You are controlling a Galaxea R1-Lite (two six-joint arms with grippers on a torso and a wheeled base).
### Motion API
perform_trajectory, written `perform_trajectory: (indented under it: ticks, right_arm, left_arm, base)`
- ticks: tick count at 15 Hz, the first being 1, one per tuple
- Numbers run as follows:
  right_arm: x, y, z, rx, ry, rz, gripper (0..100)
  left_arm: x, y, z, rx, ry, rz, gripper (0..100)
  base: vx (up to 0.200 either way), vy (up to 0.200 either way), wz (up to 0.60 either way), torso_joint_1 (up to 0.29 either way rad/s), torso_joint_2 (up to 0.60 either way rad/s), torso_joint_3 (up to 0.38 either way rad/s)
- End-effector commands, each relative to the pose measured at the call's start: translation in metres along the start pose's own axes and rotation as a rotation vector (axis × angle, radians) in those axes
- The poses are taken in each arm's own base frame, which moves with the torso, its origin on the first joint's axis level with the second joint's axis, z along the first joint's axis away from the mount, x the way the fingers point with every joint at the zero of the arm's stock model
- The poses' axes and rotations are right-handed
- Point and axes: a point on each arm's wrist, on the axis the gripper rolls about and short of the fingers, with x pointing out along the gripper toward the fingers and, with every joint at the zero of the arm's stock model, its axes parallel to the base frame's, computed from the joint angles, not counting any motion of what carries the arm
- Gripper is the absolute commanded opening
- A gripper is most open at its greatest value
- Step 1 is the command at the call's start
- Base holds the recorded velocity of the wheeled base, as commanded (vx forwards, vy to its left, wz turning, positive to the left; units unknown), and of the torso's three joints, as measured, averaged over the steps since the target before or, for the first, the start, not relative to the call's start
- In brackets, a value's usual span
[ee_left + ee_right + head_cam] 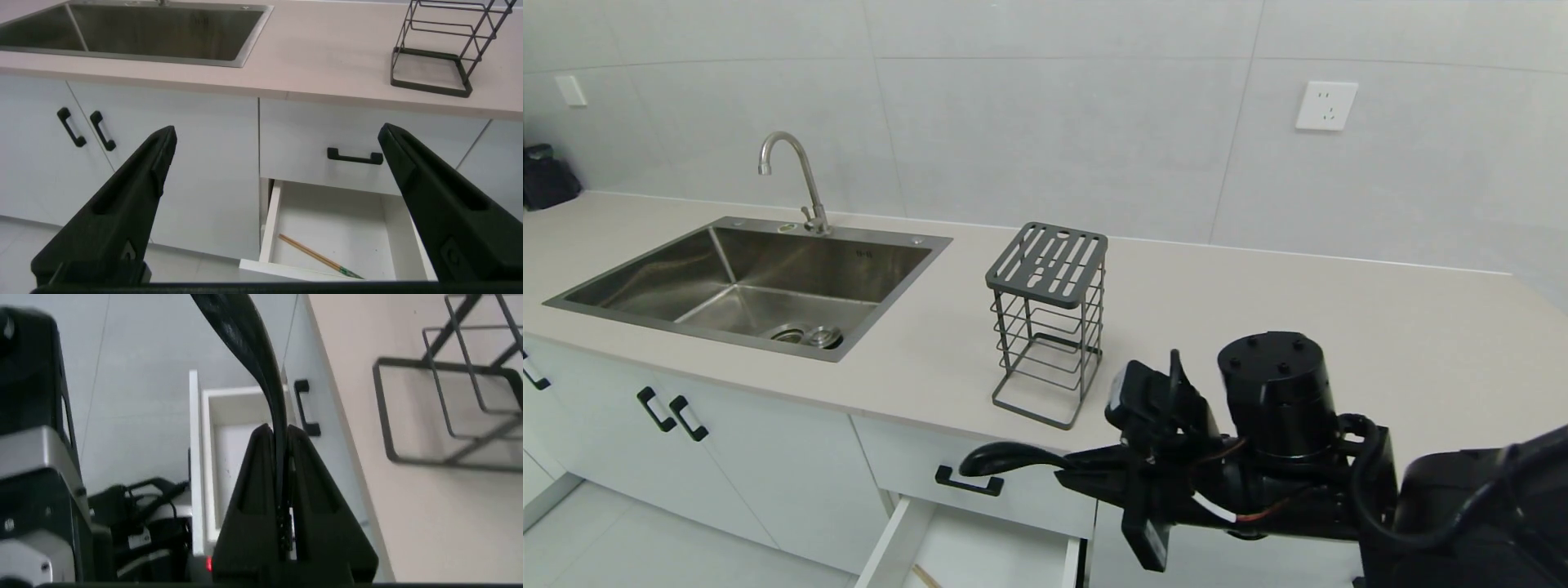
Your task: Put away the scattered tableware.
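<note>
**Spoon and right gripper.** The black spoon (pixel 1005 459) is pinched between the two fingers of your right gripper (pixel 1068 475). In the right wrist view the fingers (pixel 315 506) are pressed against the handle from both sides, and the spoon (pixel 245 351) runs on past their tips. In the head view it is held roughly level in front of the counter edge, with its rounded end pointing toward the robot's left. It crosses the upper drawer front just above the black drawer handle (pixel 968 483).

**Drawer.** Below that handle a white drawer (pixel 335 229) is pulled out. A pair of chopsticks (pixel 315 256) lies slantwise on its floor.

**Left gripper.** Your left gripper (pixel 278 135) has its fingers (pixel 122 220) spread wide and holds nothing. It faces the cabinet fronts and is well apart from them.

**Surroundings.** A dark wire rack (pixel 1049 318) stands upright on the pale countertop (pixel 1258 310), near its front edge. A steel sink (pixel 645 306) with a curved faucet (pixel 796 175) is set into the counter on the robot's left. A wall socket (pixel 1327 104) sits on the tiles behind.
</note>
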Motion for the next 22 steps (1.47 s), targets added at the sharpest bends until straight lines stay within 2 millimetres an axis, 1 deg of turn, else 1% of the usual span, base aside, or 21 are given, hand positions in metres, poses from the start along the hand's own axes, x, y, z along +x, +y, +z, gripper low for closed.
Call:
perform_trajectory:
  ticks: [1,2,3,4,5,6,7,8,10,11,12,14,16,18,20,22]
  right_arm:
    - [0.020,0.006,-0.006,0.009,0.030,0.019,0]
    - [0.020,0.006,-0.006,0.012,0.032,0.018,0]
    - [0.022,0.011,-0.002,0.014,0.022,0.021,0]
    - [0.027,0.016,0.006,0.039,-0.003,0.011,0]
    - [0.038,0.026,0.016,0.079,-0.034,0.000,0]
    - [0.042,0.030,0.022,0.096,-0.048,-0.013,0]
    - [0.052,0.035,0.022,0.104,-0.034,-0.053,0]
    - [0.054,0.038,0.015,0.110,0.001,-0.064,0]
    - [0.051,0.045,-0.008,0.108,0.090,-0.043,0]
    - [0.049,0.047,-0.011,0.084,0.108,-0.044,0]
    - [0.049,0.047,-0.010,0.076,0.108,-0.045,0]
    - [0.048,0.047,0.000,0.069,0.077,-0.049,0]
    - [0.047,0.048,-0.004,0.072,0.092,-0.047,0]
    - [0.049,0.047,-0.001,0.069,0.076,-0.042,0]
    - [0.053,0.045,0.009,0.063,0.041,-0.044,0]
    - [0.054,0.045,0.008,0.062,0.044,-0.040,0]
  left_arm:
    - [0.000,0.000,0.000,-0.001,0.001,0.000,100]
    - [0.000,0.000,0.000,-0.001,0.001,0.000,100]
    - [0.000,0.000,0.000,-0.001,0.001,0.000,100]
    - [0.000,0.000,0.000,-0.001,0.001,0.000,100]
    - [0.000,0.000,0.000,-0.001,0.001,0.000,100]
    - [0.000,0.000,0.000,0.001,0.001,0.000,100]
    - [0.000,0.000,0.000,0.001,0.001,0.000,100]
    - [0.000,0.000,0.000,0.001,0.001,0.000,100]
    - [0.000,0.000,0.000,-0.001,0.001,0.000,100]
    - [0.000,0.000,0.000,0.001,0.001,0.000,100]
    - [0.000,0.000,0.000,0.001,0.001,0.000,100]
    - [0.000,0.000,0.000,-0.001,0.001,0.000,100]
    - [0.000,0.000,0.000,-0.001,0.001,0.000,100]
    - [0.000,0.000,0.000,-0.001,0.001,0.000,100]
    - [0.000,0.000,0.000,-0.001,0.001,0.000,100]
    - [0.000,0.000,0.000,-0.001,0.001,0.000,100]
  base:
    - [0.000,0.000,0.00,0.000,0.00,0.000]
    - [0.000,0.000,0.00,0.000,0.00,0.000]
    - [0.000,0.000,0.00,0.000,0.00,0.000]
    - [0.000,0.000,0.00,0.000,0.00,0.000]
    - [0.000,0.000,0.00,0.000,0.00,0.000]
    - [0.000,0.000,0.00,0.000,0.00,0.000]
    - [0.000,0.000,0.00,0.000,0.00,0.000]
    - [0.000,0.000,0.00,0.000,0.00,0.000]
    - [0.000,0.000,0.00,0.000,0.00,0.000]
    - [0.000,0.000,0.00,0.000,0.00,0.000]
    - [0.000,0.000,0.00,0.000,0.00,0.000]
    - [0.000,0.000,0.00,0.000,0.00,0.000]
    - [0.000,0.000,0.00,0.000,0.00,0.000]
    - [0.000,0.000,0.00,0.000,0.00,0.000]
    - [0.000,0.000,0.00,-0.149,0.30,0.146]
    - [0.000,0.000,0.00,-0.173,0.35,0.173]
